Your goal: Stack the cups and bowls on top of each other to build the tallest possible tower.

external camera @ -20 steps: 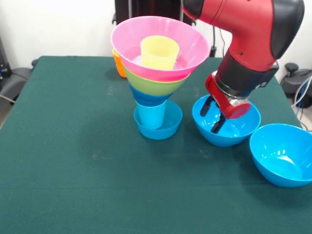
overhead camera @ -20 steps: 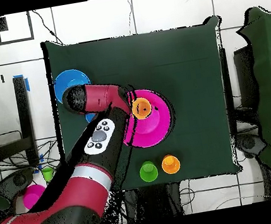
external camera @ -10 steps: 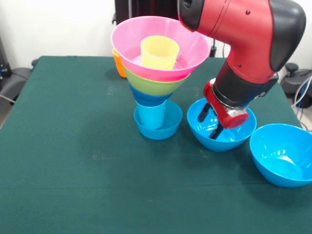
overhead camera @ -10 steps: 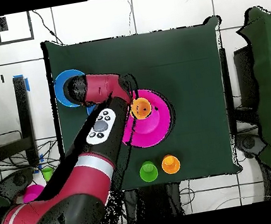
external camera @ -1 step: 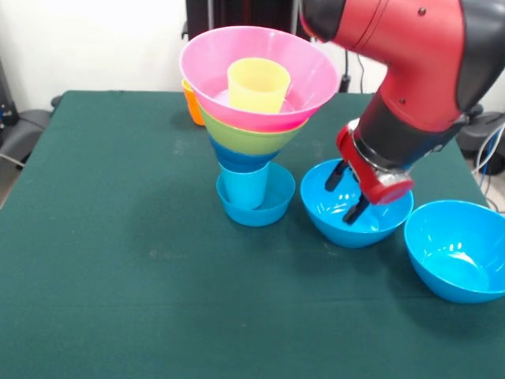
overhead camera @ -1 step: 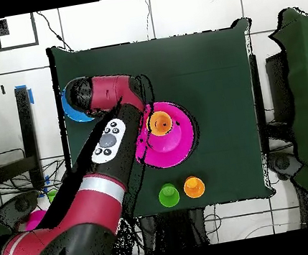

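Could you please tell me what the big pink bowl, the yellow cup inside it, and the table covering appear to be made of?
The pink bowl looks like glossy moulded plastic: smooth, evenly coloured, with a soft sheen. The yellow cup seems thinner, slightly translucent plastic, paler with a matte look. The table covering appears to be dark green felt or similar cloth: flat, no reflections, faint mottling.

Table cloth (external camera @ -1 step: 118,260): dark green, plain, no pattern.
Tower (external camera @ -1 step: 256,126), top down: pale yellow translucent cup (external camera @ -1 step: 257,84); glossy pink funnel-shaped bowl (external camera @ -1 step: 237,55); lime green bowl (external camera @ -1 step: 248,138); dark blue bowl band (external camera @ -1 step: 241,160); light blue translucent cup (external camera @ -1 step: 245,187); small bright blue bowl (external camera @ -1 step: 276,201).
Behind tower: orange translucent cup (external camera @ -1 step: 192,106); green translucent cup (overhead camera @ -1 step: 169,195).
Right of tower: two large glossy bright blue bowls (external camera @ -1 step: 339,225) (external camera @ -1 step: 458,249).
Arm (external camera @ -1 step: 418,71): red with black.
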Controlling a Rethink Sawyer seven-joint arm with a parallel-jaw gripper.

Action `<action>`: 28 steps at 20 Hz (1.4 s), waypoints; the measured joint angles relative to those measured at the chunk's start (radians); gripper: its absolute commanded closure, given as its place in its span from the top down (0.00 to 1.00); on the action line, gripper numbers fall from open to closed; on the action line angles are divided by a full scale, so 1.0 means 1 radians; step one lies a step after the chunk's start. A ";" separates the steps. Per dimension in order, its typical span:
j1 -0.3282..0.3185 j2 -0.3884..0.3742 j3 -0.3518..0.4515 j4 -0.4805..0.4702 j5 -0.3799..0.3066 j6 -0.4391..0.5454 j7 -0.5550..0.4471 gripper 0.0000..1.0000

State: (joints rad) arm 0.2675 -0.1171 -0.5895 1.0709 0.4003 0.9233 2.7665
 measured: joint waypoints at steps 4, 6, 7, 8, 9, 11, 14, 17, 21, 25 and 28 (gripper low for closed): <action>0.043 -0.049 -0.021 0.061 0.000 -0.001 0.000 1.00; 0.070 -0.073 -0.029 0.094 0.000 -0.001 0.000 1.00; 0.084 -0.085 -0.032 0.110 0.000 -0.002 0.000 1.00; 0.094 -0.094 -0.034 0.122 0.001 -0.002 0.000 1.00; 0.112 -0.108 -0.037 0.141 0.001 -0.004 0.000 1.00; 0.144 -0.133 -0.039 0.176 0.004 -0.011 0.000 1.00; 0.196 -0.162 -0.039 0.225 0.016 -0.039 0.001 1.00; 0.227 -0.168 -0.039 0.248 0.031 -0.063 0.001 1.00; 0.253 -0.160 -0.039 0.266 0.053 -0.096 0.005 1.00; 0.262 -0.144 -0.040 0.271 0.073 -0.131 0.016 1.00; 0.264 -0.122 -0.046 0.272 0.092 -0.156 0.036 1.00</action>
State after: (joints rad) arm 0.5313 -0.2394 -0.6354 1.3424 0.4924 0.7674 2.8026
